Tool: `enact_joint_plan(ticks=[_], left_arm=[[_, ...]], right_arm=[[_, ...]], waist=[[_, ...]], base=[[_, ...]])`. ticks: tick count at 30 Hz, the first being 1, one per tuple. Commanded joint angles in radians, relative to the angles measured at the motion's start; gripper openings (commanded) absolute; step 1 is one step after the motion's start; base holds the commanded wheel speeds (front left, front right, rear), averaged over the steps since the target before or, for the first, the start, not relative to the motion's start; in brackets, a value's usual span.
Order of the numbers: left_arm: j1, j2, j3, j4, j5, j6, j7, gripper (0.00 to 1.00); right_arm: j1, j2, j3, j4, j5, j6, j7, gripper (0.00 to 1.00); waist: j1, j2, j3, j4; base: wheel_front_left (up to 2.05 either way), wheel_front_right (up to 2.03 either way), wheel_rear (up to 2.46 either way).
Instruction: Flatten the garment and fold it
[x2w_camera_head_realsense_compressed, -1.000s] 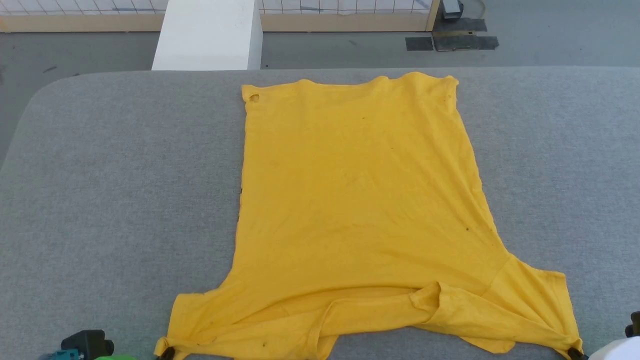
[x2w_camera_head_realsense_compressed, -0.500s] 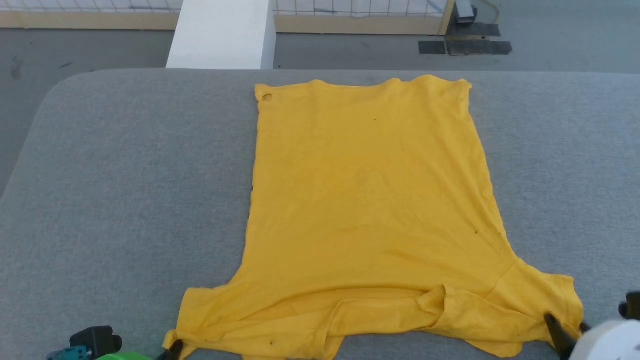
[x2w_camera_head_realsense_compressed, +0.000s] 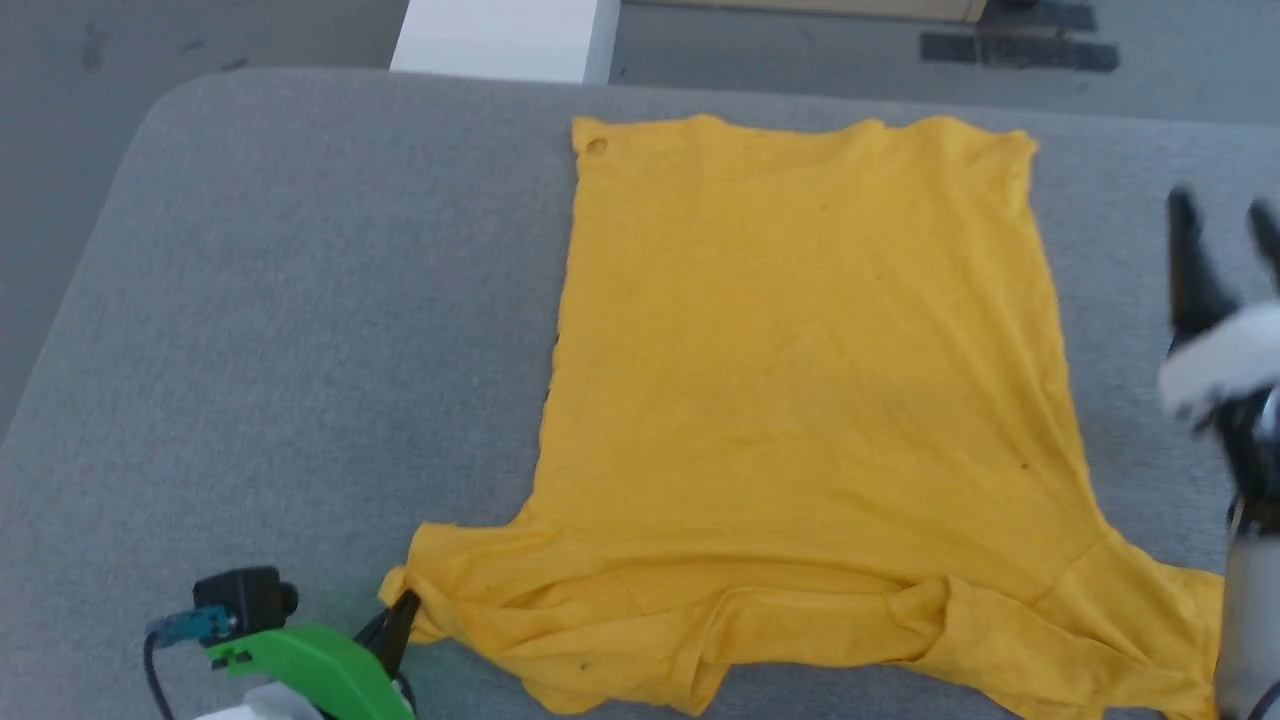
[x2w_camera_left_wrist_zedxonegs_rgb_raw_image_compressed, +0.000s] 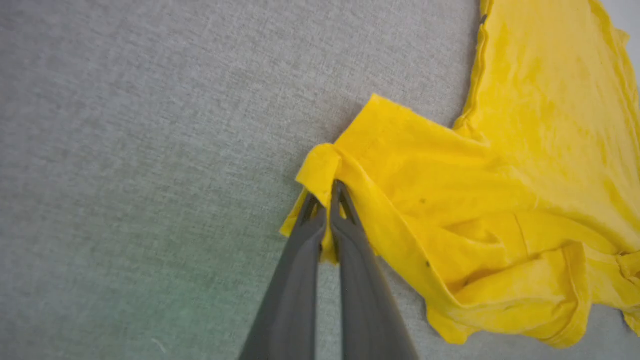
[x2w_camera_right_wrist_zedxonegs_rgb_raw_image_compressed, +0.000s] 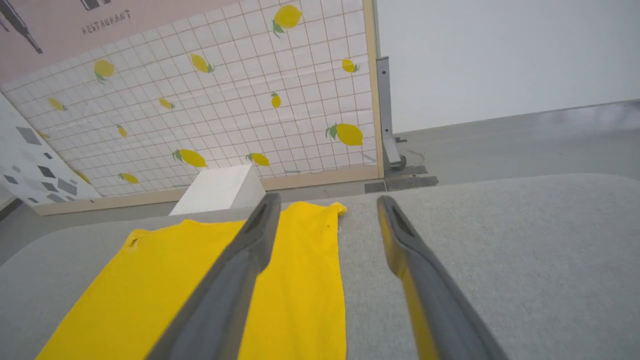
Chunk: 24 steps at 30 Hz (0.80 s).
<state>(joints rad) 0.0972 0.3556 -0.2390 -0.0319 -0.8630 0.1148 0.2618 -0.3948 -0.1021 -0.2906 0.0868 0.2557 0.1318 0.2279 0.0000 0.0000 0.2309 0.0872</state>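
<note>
Mustard-yellow t-shirt (x2w_camera_head_realsense_compressed: 800, 380) lies flat on the grey table (x2w_camera_head_realsense_compressed: 300, 300), long axis running up the frame, left gripper (x2w_camera_head_realsense_compressed: 402, 612) clamped on its lower-left sleeve, right gripper (x2w_camera_head_realsense_compressed: 1222, 215) spread empty, lifted at the frame's right

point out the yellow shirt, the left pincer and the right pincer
yellow shirt (x2w_camera_head_realsense_compressed: 800, 350), head view, middle of its plain flat body
left pincer (x2w_camera_left_wrist_zedxonegs_rgb_raw_image_compressed: 326, 196), left wrist view, between its fingertips, shut on a shirt corner
right pincer (x2w_camera_right_wrist_zedxonegs_rgb_raw_image_compressed: 328, 200), right wrist view, gap between its open fingertips
</note>
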Motion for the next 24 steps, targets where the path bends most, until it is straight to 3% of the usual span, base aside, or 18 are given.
enact_joint_plan(ticks=[1,6,12,18,24], left_arm=[[-0.028,-0.006,-0.005,-0.003,0.014,-0.007,-0.007,0.0],[-0.08,-0.027,-0.029,-0.003,0.028,-0.021,-0.018,0.0],[-0.134,-0.053,-0.056,0.003,0.044,-0.038,-0.038,0.0],[-0.174,-0.081,-0.074,0.012,0.049,-0.058,-0.063,0.0],[-0.192,-0.091,-0.079,0.017,0.05,-0.064,-0.076,0.0]], right_arm=[[-0.073,-0.017,-0.012,0.052,-0.012,-0.001,-0.01,1.0],[-0.297,-0.077,-0.046,0.241,-0.063,-0.001,0.038,1.0],[-0.522,-0.128,-0.091,0.405,-0.171,-0.001,0.229,1.0],[-0.663,-0.142,-0.145,0.456,-0.317,-0.001,0.456,1.0],[-0.716,-0.119,-0.184,0.426,-0.428,-0.001,0.655,1.0]], waist=[[0.0,0.0,0.068,0.057],[0.0,0.0,0.164,0.114],[0.0,0.0,0.28,0.173],[0.0,0.0,0.371,0.209],[0.0,0.0,0.424,0.217]], base=[[0.0,0.0,0.0],[0.0,0.0,0.0],[0.0,0.0,0.0],[0.0,0.0,0.0],[0.0,0.0,0.0]])
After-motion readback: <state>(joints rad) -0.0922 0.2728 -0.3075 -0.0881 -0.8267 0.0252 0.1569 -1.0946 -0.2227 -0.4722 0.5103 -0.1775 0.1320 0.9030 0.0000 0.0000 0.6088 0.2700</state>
